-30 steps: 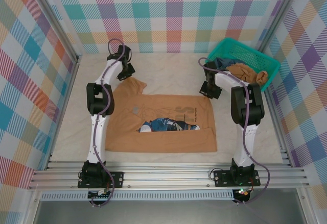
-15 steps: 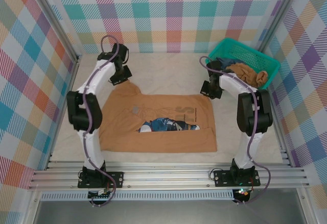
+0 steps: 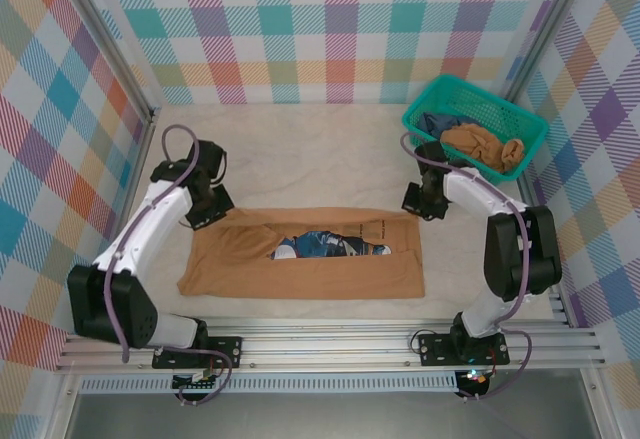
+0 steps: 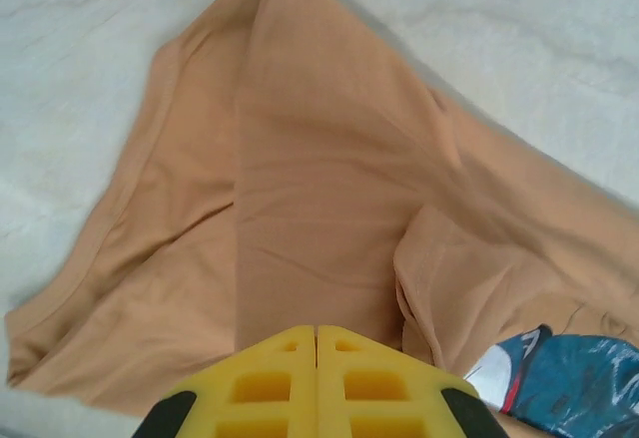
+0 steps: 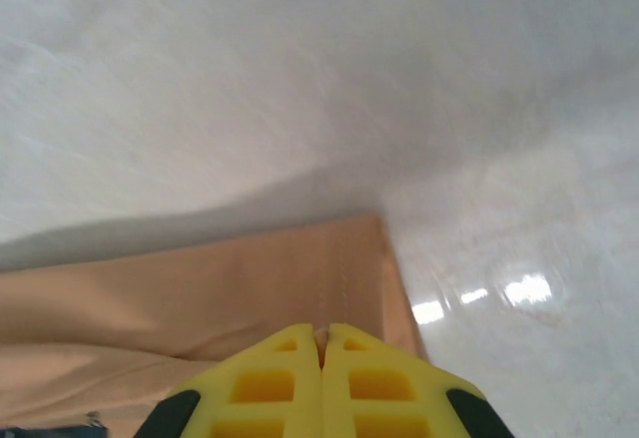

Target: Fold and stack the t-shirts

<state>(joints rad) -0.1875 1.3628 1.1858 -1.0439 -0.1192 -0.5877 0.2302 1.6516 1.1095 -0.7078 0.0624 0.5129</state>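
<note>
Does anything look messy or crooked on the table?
Yes. The t-shirt is folded unevenly: its left end flares out, wrinkled and slanted, while its right end is square. The blue print peeks through a gap.

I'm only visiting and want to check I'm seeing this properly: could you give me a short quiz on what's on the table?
1. True or false: the teal mesh basket sits at the far right corner of the table, with clothes inside.
2. Which print colours show in the middle of the tan t-shirt? A) red and black B) blue and white C) green and yellow
3. Fill in: the left tool and the right tool are each ___ on the shirt.
Key: 1 true; 2 B; 3 shut.
</note>
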